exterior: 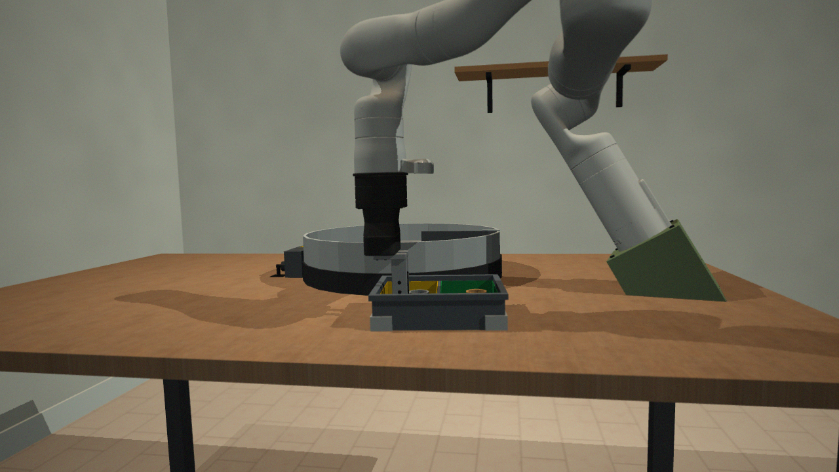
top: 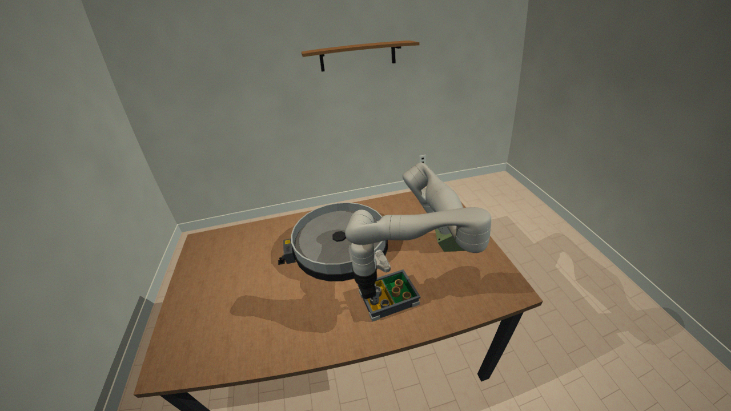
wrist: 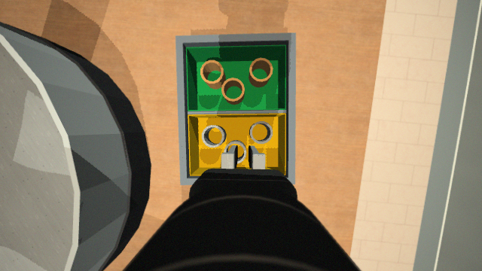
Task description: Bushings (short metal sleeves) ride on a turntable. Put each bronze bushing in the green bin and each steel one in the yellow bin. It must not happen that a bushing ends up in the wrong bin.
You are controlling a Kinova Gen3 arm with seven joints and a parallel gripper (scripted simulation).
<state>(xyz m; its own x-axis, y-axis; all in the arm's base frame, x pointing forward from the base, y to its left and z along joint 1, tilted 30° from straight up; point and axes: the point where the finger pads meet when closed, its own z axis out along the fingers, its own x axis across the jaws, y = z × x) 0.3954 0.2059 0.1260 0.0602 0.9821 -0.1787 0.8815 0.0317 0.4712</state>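
Observation:
My gripper (top: pixel 374 300) (exterior: pixel 399 290) (wrist: pixel 242 153) points down over the yellow bin (wrist: pixel 237 126), its fingers partly apart with nothing between them. Three steel bushings stand in that bin: one at the left (wrist: pixel 205 138), one at the right (wrist: pixel 271 132) and one (wrist: pixel 236 142) below the fingers, a little left of their gap and partly hidden by the left finger. In the green bin (wrist: pixel 237 53) (exterior: pixel 451 286) stand three bronze bushings (wrist: pixel 218 83) (wrist: pixel 233 100) (wrist: pixel 260 83). The turntable (top: pixel 316 240) (exterior: pixel 328 252) (wrist: pixel 34 150) shows no bushing on its visible part; the arm hides some of it.
Both bins sit in one grey tray (top: pixel 393 308) (exterior: pixel 440 316) (wrist: pixel 181 113) with a thin divider. The turntable's raised wall stands close behind it. A small dark box (top: pixel 288 251) (exterior: pixel 293 263) is beside the turntable. The arm's green base (top: pixel 449 242) (exterior: pixel 663 269) is at the right.

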